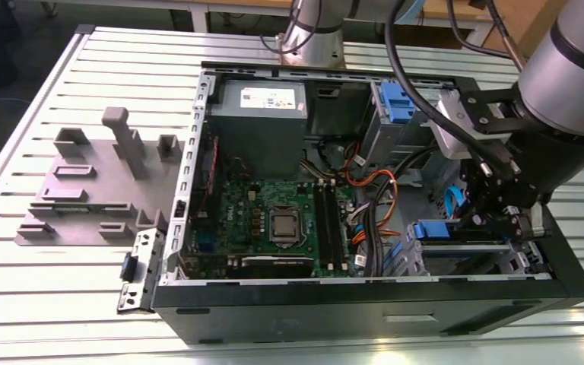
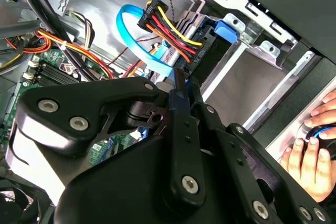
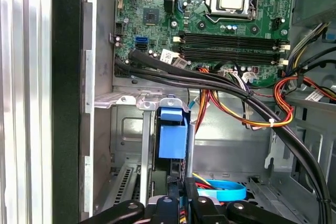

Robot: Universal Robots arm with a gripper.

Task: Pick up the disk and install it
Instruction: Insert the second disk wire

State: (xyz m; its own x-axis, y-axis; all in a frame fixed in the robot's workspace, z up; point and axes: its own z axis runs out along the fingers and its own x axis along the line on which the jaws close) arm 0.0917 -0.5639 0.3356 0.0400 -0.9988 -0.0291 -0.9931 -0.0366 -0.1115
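The disk (image 1: 436, 229) sits in the drive cage at the near right corner of the open computer case (image 1: 373, 300). Its blue carrier end (image 3: 172, 139) faces out, and its label is hidden. My gripper (image 1: 485, 219) hangs inside the case just to the exterior view's right of that carrier. Both wrist views show the thin fingers pressed together, in the first wrist view (image 3: 184, 191) and in the second wrist view (image 2: 181, 80), with nothing visible between them. They point toward the carrier's blue tab (image 2: 229, 29), a short gap away.
Bundled power cables (image 3: 247, 103) and a blue data cable (image 2: 137, 40) run close to the gripper. A second blue caddy (image 1: 398, 103) sits in the upper bay. A grey slotted holder block (image 1: 89, 190) stands on the slatted table. A person's hand (image 2: 310, 153) rests outside the case.
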